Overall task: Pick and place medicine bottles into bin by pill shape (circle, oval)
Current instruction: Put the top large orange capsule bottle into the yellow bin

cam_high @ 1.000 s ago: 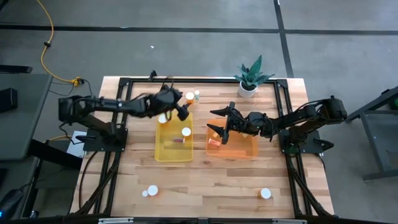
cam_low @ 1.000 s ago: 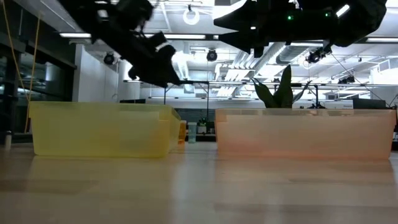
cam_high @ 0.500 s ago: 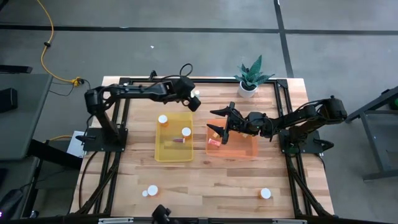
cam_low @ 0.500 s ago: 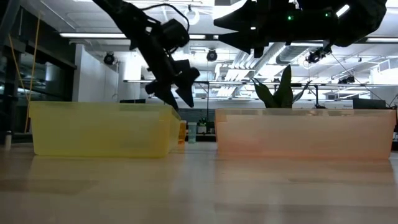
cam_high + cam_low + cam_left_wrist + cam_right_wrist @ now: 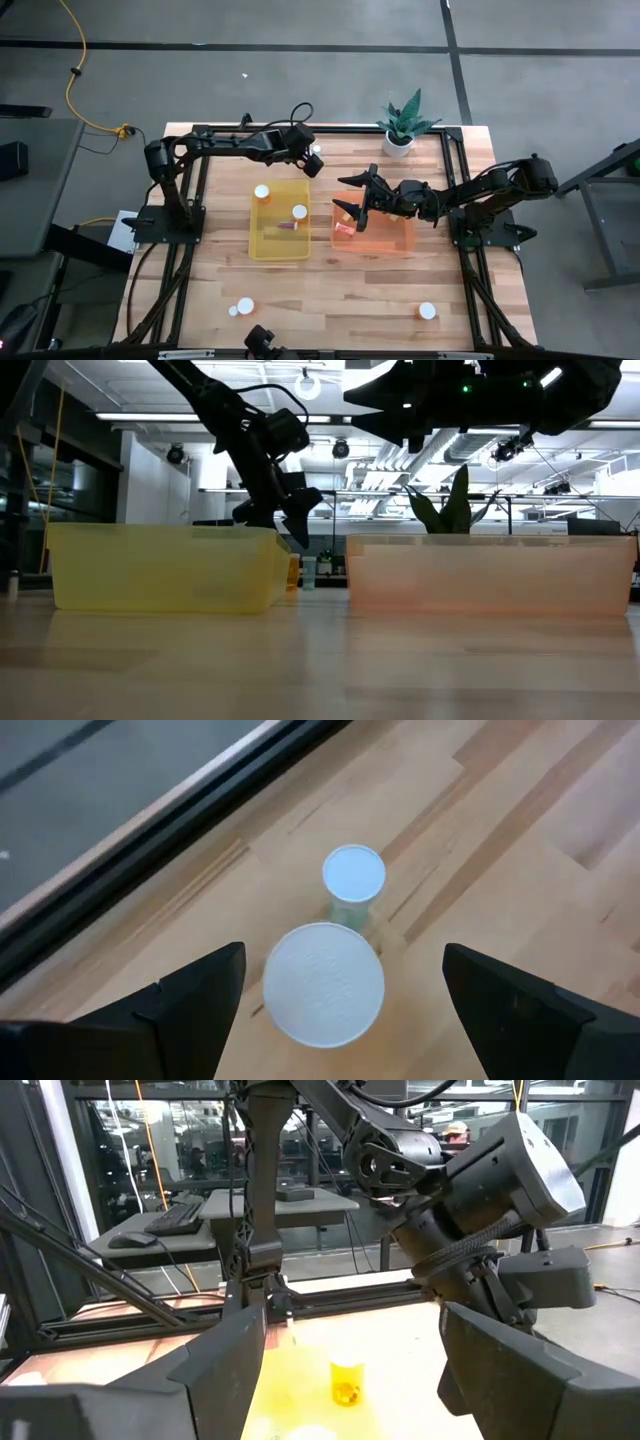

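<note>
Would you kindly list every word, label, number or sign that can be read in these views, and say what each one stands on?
No text can be read in any view.
Bottle caps under the left pincer: plain white, no print.
Bottles in the yellow bin: too small to show any label.
Amber bottle in the right wrist view: no label legible.
Plant pot: no marking visible.

- A wooden table (image 5: 330, 290) fills the middle of the high view.
- A potted plant (image 5: 403, 122) stands at its upper right.
- A yellow cable (image 5: 72, 62) trails across the grey floor, upper left.
</note>
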